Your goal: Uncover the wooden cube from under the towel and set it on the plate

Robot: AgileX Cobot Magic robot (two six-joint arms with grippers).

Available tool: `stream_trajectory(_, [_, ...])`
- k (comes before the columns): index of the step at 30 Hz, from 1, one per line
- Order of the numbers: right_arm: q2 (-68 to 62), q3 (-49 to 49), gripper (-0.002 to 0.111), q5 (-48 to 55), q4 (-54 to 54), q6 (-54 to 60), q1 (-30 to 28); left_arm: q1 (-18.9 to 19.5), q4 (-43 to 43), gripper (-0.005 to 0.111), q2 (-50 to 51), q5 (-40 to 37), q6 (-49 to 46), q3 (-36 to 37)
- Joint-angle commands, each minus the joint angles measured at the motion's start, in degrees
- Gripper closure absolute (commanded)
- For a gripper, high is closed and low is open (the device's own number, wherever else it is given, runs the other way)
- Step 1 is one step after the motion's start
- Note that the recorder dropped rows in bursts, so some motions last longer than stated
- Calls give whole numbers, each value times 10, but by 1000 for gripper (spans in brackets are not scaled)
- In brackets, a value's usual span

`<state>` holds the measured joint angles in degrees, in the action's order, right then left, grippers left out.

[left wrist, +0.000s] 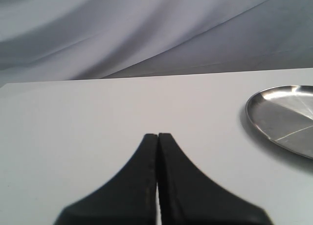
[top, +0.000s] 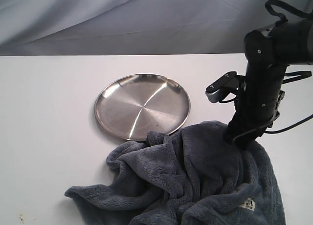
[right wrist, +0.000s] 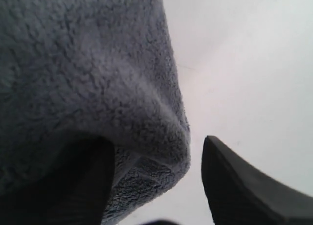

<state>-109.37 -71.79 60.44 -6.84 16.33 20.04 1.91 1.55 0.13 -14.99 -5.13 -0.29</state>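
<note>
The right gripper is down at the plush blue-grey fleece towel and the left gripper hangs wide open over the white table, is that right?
No: the left gripper, over the white table, is shut, jaws pressed together, as the left wrist view shows. The right gripper is at the plush blue-grey fleece towel.

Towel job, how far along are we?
Nothing finished yet: the plate is empty and no cube shows. In hand: the right claw straddles an edge of the towel, jaws apart. Still to do: lift the towel, find the cube, set it on the plate.
</note>
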Motion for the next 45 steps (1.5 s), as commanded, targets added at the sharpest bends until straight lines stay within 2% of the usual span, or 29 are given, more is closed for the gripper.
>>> stream_trajectory(1, [-4, 29, 57, -51, 0, 9, -2, 1, 5, 107, -1, 1, -1, 3])
stream_trajectory(7, [-4, 58, 58, -115, 0, 12, -2, 1, 5, 107, -1, 1, -1, 3])
stream_trajectory(13, [-4, 64, 66, -131, 0, 12, -2, 1, 5, 107, -1, 1, -1, 3])
stream_trajectory(20, [-1, 64, 96, -104, -15, 12, -2, 1, 5, 107, -1, 1, -1, 3])
stream_trajectory(24, [6, 64, 108, -92, -24, 12, -2, 1, 5, 107, -1, 1, -1, 3])
stream_trajectory(31, [77, 64, 108, -94, -23, -1, -1, 1, 5, 107, -1, 1, -1, 3])
stream_trajectory(38, [158, 64, 108, -87, 68, 17, 0, 1, 5, 107, -1, 1, -1, 3])
stream_trajectory(42, [187, 64, 108, -30, 104, 19, 0, 1, 5, 107, -1, 1, -1, 3])
stream_trajectory(45, [193, 64, 108, -2, 179, 59, 0, 1, 5, 107, -1, 1, -1, 3])
